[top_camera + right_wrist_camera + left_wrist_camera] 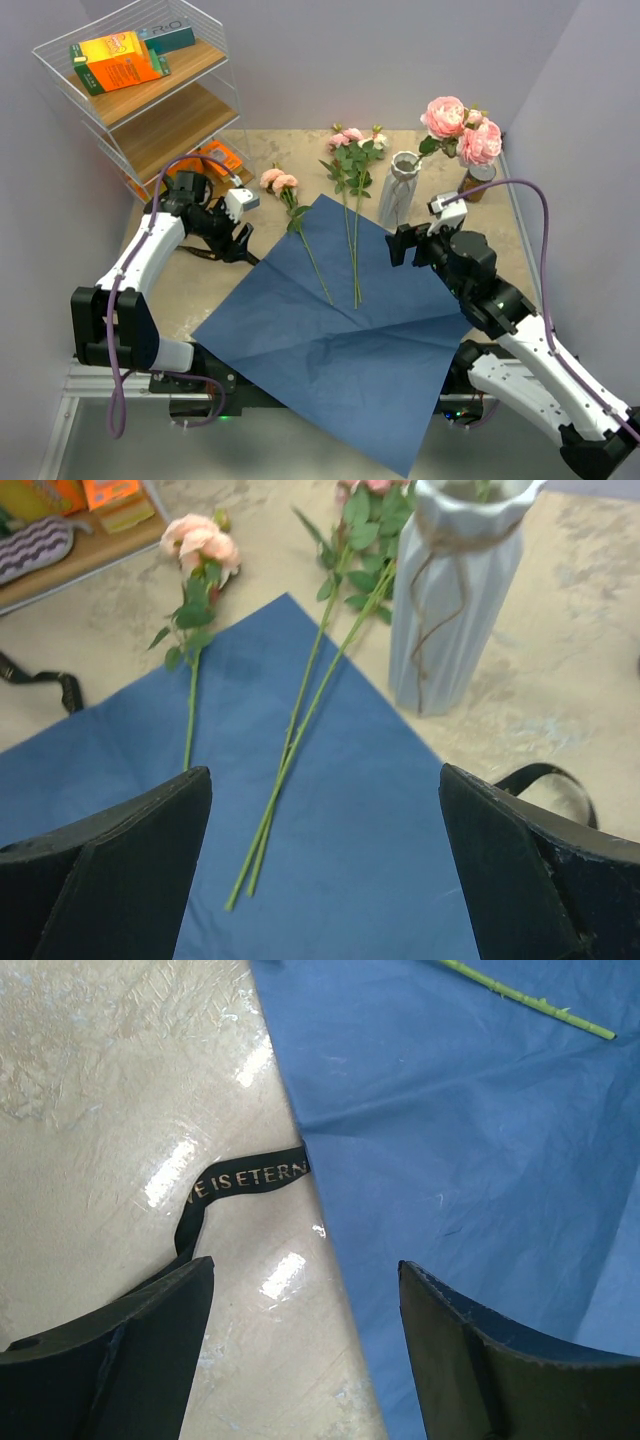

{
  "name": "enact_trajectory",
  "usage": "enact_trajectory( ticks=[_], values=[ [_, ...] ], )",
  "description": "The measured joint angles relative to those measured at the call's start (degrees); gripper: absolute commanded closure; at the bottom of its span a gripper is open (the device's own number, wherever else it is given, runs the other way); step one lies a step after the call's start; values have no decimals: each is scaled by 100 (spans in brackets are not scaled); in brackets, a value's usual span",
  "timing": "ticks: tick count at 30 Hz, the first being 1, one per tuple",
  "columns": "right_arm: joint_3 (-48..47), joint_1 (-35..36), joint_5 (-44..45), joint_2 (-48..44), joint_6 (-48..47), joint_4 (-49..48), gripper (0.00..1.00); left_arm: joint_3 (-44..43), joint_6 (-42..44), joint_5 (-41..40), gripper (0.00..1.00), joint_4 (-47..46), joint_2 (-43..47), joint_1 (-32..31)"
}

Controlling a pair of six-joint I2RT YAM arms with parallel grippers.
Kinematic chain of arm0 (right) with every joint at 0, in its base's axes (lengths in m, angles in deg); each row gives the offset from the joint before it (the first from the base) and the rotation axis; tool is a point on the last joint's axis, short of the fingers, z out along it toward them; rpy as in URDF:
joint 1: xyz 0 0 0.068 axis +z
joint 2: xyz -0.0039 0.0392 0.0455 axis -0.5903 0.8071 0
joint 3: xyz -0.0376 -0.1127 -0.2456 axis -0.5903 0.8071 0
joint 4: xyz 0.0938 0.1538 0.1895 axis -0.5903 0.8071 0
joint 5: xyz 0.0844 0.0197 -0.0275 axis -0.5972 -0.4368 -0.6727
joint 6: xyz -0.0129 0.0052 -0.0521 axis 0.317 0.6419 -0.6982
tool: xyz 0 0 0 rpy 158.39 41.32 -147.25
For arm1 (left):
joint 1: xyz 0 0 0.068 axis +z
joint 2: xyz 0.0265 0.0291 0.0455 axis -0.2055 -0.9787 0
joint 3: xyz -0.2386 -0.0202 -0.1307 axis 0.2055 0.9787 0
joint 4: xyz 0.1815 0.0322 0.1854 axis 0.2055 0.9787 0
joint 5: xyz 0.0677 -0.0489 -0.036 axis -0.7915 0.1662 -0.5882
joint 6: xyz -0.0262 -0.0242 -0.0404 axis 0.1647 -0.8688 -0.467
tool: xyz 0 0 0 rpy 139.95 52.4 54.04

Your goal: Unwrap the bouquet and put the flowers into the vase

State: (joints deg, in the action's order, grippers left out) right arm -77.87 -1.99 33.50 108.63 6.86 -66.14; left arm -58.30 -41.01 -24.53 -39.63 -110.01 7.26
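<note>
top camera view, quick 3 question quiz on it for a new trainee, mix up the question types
1. Short answer: which is nearer the vase, the left tool or the right tool?
2. True or false: both tools stand open and hold nothing.
3. Multiple choice: where does the black ribbon lie?
A) inside the vase
B) on the bare table, running up to the edge of the blue paper
C) clamped in the left tool

Key: 1 the right tool; 2 true; 3 B
</note>
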Motion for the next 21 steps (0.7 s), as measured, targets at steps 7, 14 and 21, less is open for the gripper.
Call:
enact_trajectory(
  ticks=[7,14,21],
  values=[
    [378,577,87,-219,282,146,1,-72,-17,22,21,28,0,0],
    [446,1860,494,1204,341,-376,1,-146,-103,52,21,63,-15,0],
    [-144,2028,476,3630,275,-793,1,-236,-146,72,21,92,-109,0]
  ],
)
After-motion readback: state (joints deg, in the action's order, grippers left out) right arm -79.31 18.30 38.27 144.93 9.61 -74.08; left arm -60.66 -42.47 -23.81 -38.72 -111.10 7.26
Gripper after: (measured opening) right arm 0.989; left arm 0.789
